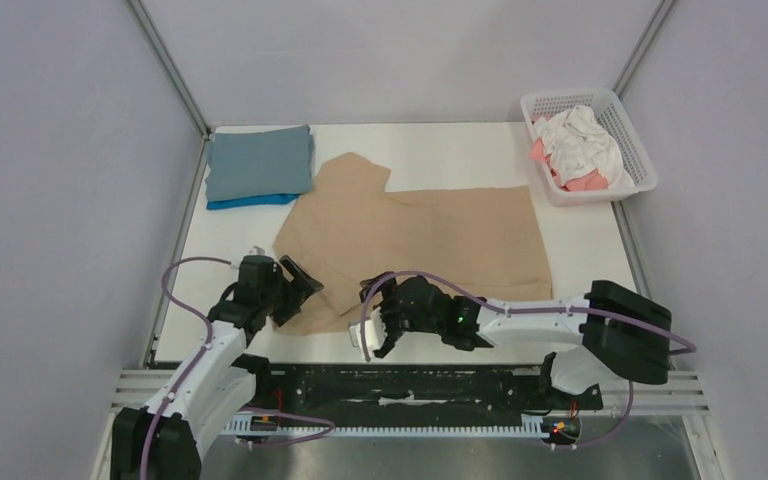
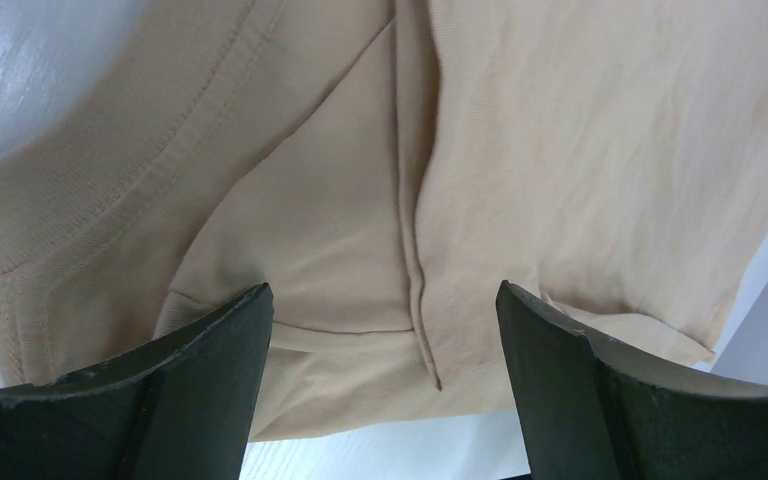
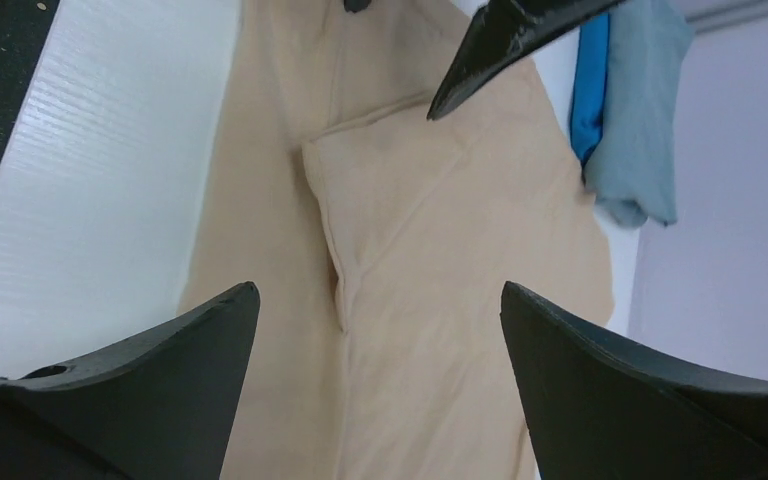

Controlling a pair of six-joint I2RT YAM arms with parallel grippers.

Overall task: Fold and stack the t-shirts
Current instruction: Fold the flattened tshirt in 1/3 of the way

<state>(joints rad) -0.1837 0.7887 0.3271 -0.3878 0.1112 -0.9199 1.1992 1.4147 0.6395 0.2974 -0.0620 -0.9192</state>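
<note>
Spread across the middle of the table (image 1: 585,255), tan shirt (image 1: 430,235), near-left part folded over onto itself, one sleeve pointing toward the far edge. At the far left corner, folded grey-blue shirt (image 1: 260,160) stacked on a bright blue shirt (image 1: 245,202), only a strip of the blue showing. At the far right corner, basket (image 1: 565,95) holding a crumpled white shirt (image 1: 580,140) and pink shirt (image 1: 588,183). By the near edge, left gripper (image 1: 295,283) over the tan shirt's near-left corner, jaws wide, nothing held, a folded seam below them; contact with the cloth unclear. Just beside it toward the middle of the near edge, right gripper (image 1: 380,318), jaws wide too, empty, aimed left along the tan shirt's near hem.
</note>
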